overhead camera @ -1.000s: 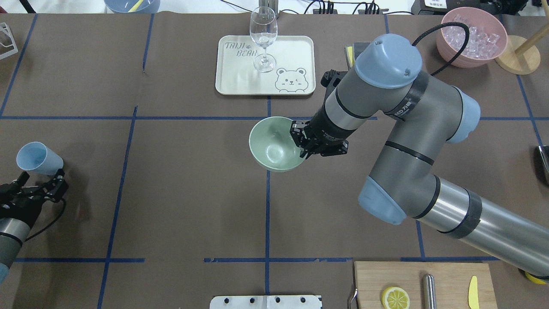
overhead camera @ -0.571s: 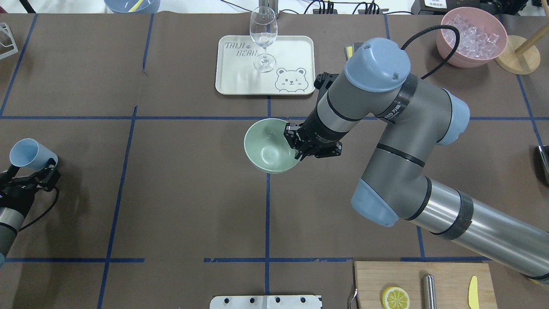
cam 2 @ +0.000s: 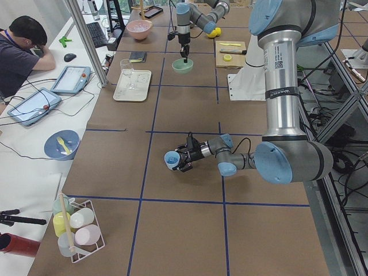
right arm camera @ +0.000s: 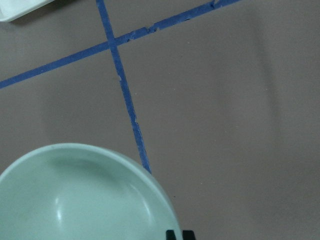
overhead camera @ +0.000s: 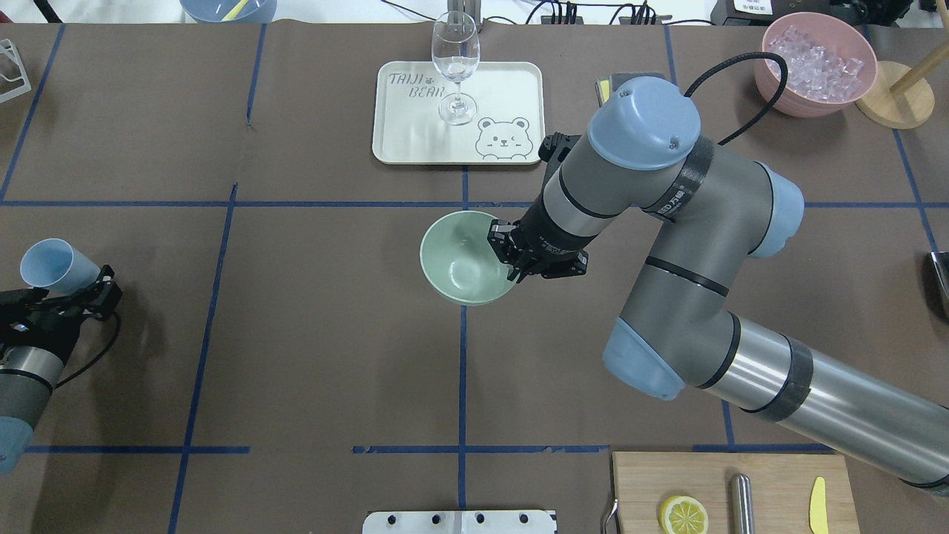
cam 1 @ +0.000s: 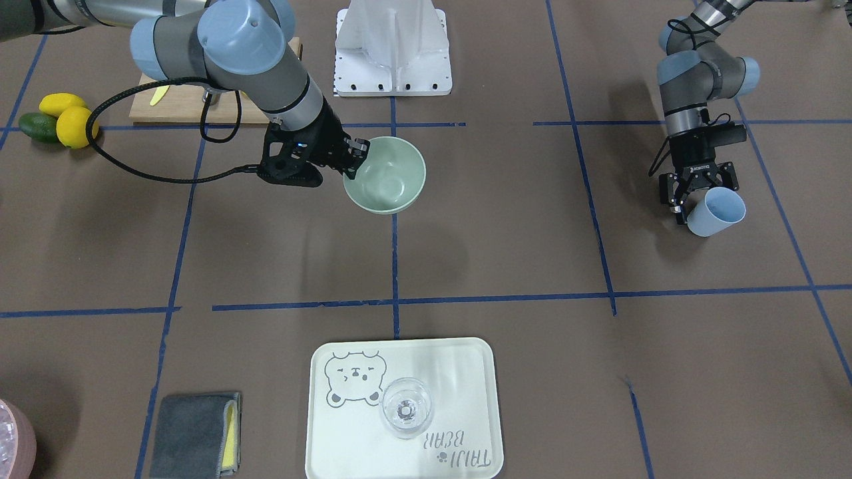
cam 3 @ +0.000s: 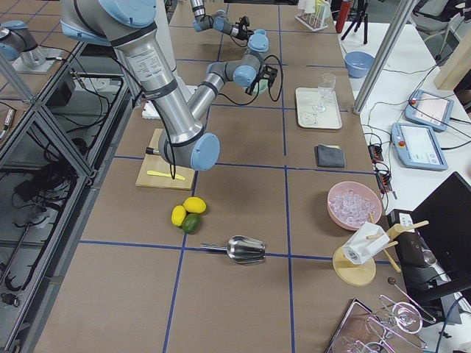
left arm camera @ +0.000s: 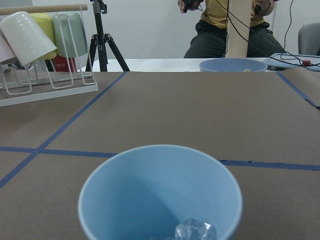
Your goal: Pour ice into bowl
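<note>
The pale sage-green bowl [overhead camera: 460, 259] is at the table's middle, on the blue centre line, and looks empty. My right gripper [overhead camera: 511, 257] is shut on its right rim; it also shows in the front view [cam 1: 351, 163] beside the bowl [cam 1: 387, 174]. The right wrist view shows the bowl's rim [right arm camera: 85, 200]. My left gripper [overhead camera: 65, 289] is open around a light blue cup [overhead camera: 50, 265] at the far left, tilted on its side above the table. The left wrist view looks into the cup [left arm camera: 160, 190], with clear ice [left arm camera: 195, 231] at its bottom.
A cream tray [overhead camera: 504, 96] with a stemmed glass [overhead camera: 455, 67] lies beyond the bowl. A pink container of ice [overhead camera: 815, 63] stands back right beside a wooden stand [overhead camera: 893, 104]. A cutting board [overhead camera: 734, 493] with lemon slice and knife is at front right.
My right arm has carried the bowl a little to the left and nearer the robot. My left gripper with the cup shifted slightly away from the robot.
</note>
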`<action>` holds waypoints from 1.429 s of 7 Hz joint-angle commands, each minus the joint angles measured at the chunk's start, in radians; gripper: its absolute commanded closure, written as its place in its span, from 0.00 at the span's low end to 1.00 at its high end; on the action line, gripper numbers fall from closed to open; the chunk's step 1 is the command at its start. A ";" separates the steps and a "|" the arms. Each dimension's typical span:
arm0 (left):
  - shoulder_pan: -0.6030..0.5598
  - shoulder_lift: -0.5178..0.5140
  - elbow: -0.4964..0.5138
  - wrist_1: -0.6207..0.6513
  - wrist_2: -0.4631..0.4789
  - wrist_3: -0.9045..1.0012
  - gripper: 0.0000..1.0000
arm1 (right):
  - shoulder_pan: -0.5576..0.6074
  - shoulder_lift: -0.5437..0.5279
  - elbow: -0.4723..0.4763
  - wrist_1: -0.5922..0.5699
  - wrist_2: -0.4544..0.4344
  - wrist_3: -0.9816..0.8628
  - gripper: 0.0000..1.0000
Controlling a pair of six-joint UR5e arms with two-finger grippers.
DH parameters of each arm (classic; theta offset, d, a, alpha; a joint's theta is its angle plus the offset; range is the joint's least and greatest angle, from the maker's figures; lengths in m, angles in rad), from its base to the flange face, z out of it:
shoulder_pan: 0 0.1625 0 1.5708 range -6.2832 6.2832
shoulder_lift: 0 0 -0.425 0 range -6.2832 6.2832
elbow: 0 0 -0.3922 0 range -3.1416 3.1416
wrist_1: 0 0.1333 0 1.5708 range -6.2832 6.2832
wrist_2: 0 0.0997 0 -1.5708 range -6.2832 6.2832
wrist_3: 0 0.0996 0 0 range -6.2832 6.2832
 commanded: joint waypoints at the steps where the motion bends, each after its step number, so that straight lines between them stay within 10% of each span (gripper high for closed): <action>1: -0.032 -0.004 0.002 0.000 -0.012 0.030 0.01 | -0.022 0.001 -0.007 0.002 -0.022 0.000 1.00; 2: -0.032 -0.005 0.002 0.000 -0.014 0.030 0.03 | -0.032 0.003 -0.011 0.002 -0.033 0.000 1.00; 3: -0.033 -0.005 0.002 0.000 -0.014 0.036 0.26 | -0.038 0.006 -0.016 0.005 -0.039 0.000 1.00; 4: -0.035 -0.005 0.002 0.000 -0.014 0.045 0.79 | -0.045 0.042 -0.058 0.005 -0.039 0.000 1.00; 5: -0.053 -0.013 0.002 -0.003 -0.012 0.089 1.00 | -0.061 0.091 -0.117 0.008 -0.063 0.000 1.00; 10: -0.216 -0.101 -0.089 -0.235 -0.103 0.539 1.00 | -0.176 0.294 -0.413 0.091 -0.215 0.017 1.00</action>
